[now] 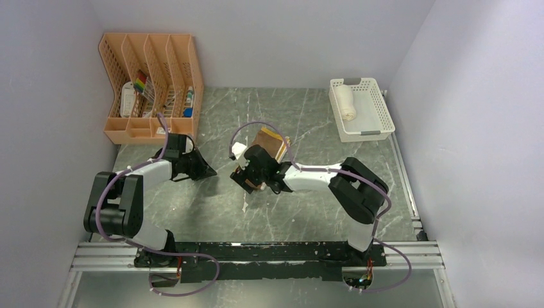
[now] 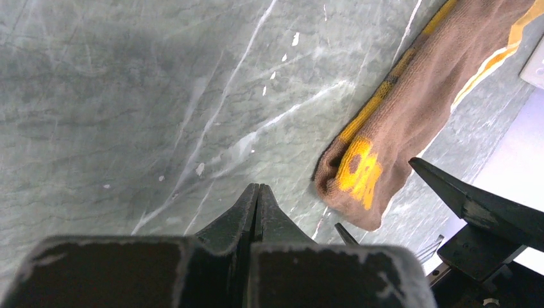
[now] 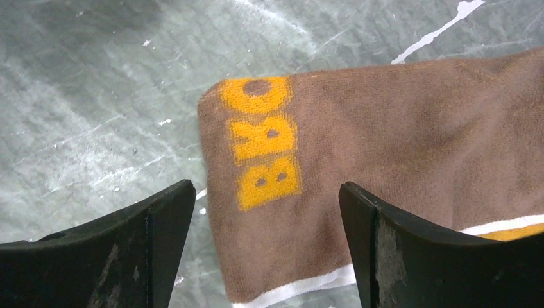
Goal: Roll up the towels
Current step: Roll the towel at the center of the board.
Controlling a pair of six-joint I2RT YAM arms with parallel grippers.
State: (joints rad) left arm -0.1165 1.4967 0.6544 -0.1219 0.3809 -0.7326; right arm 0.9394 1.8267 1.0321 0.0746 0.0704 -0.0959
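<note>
Left gripper [image 2: 258,190] jaws pressed together, right gripper [image 3: 266,189] jaws spread wide.

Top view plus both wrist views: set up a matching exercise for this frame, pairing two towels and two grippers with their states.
Things:
1. brown towel
2. cream towel
3. left gripper
4. right gripper

States:
A. shut, over the table
B. rolled up, lying in the white basket
C. unrolled, lying on the table
D. open, above the end with yellow letters

Pairs: 1-C, 2-B, 3-A, 4-D
</note>
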